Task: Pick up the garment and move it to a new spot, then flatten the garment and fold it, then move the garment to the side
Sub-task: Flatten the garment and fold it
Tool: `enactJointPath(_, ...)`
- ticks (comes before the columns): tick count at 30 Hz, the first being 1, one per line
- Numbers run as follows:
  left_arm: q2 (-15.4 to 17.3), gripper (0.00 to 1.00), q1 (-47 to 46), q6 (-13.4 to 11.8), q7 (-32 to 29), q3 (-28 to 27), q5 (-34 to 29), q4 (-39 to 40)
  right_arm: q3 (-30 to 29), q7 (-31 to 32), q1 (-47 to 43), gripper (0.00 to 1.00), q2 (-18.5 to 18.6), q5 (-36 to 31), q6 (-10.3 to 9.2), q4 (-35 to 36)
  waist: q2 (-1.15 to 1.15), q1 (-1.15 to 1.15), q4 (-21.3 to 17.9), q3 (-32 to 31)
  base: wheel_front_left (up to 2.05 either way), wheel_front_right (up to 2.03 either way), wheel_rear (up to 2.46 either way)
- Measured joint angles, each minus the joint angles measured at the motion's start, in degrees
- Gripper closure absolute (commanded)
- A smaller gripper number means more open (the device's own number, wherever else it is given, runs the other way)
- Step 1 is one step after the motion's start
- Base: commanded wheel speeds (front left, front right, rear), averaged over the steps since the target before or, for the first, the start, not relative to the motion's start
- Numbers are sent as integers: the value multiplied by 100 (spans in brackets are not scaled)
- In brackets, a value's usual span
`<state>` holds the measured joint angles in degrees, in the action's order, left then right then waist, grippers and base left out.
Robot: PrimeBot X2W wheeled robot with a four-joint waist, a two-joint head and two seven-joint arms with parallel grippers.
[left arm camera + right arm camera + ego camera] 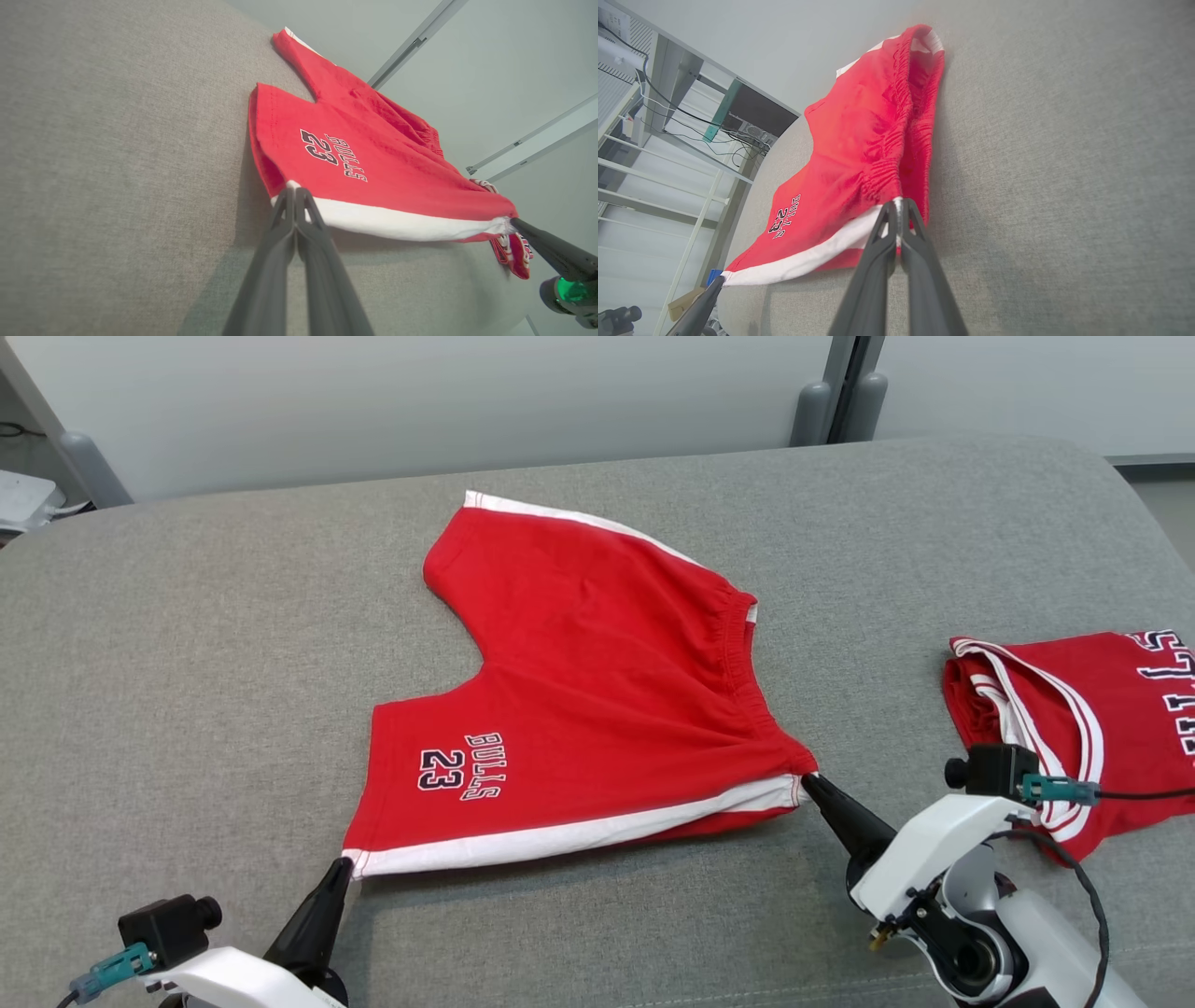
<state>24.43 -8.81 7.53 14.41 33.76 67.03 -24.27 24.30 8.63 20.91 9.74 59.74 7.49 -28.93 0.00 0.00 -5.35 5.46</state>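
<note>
shorts (597, 691) between tools, edge seemingly lifted | left tool (344, 865) pinches hem | right tool (808, 779) pinches waistband

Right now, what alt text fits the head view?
Red shorts lie spread on a grey cushion, their near striped edge pulled taut between shut jaws: left at the hem, right at the waistband. A red jersey lies to the right.
</note>
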Motion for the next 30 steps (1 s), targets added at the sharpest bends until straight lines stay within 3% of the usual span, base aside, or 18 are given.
enactJointPath(18, 78, 100, 38, 0, 0, 69, -38, 127, 247, -163, -93, 100, -209, -22, 0, -133, 0, 0, 115, 268, 0, 0, 0)
enactJointPath(19, 71, 74, 38, 0, 0, 44, -33, 129, 252, -169, -84, 100, -207, -22, 0, -145, 0, 0, 122, 269, 0, 0, 0)
enactJointPath(20, 69, 4, 38, 0, 0, 23, -33, 127, 255, -186, -83, 60, -205, -22, 0, -159, 0, 0, 127, 267, 0, 0, 0)
enactJointPath(21, 69, 0, 38, 0, 0, 23, -34, 127, 258, -221, -83, 10, -205, -32, 0, -177, 0, 0, 130, 267, 0, 0, 0)
enactJointPath(22, 69, 0, 38, 0, 0, 33, -42, 127, 257, -250, -78, 0, -204, -66, 0, -196, 0, 0, 131, 269, 0, 0, 0)
enactJointPath(30, -13, 0, 39, 0, 0, -264, -268, -26, 141, -731, -6, 0, -120, -301, 0, -266, 0, 0, 108, 200, 0, 0, 0)
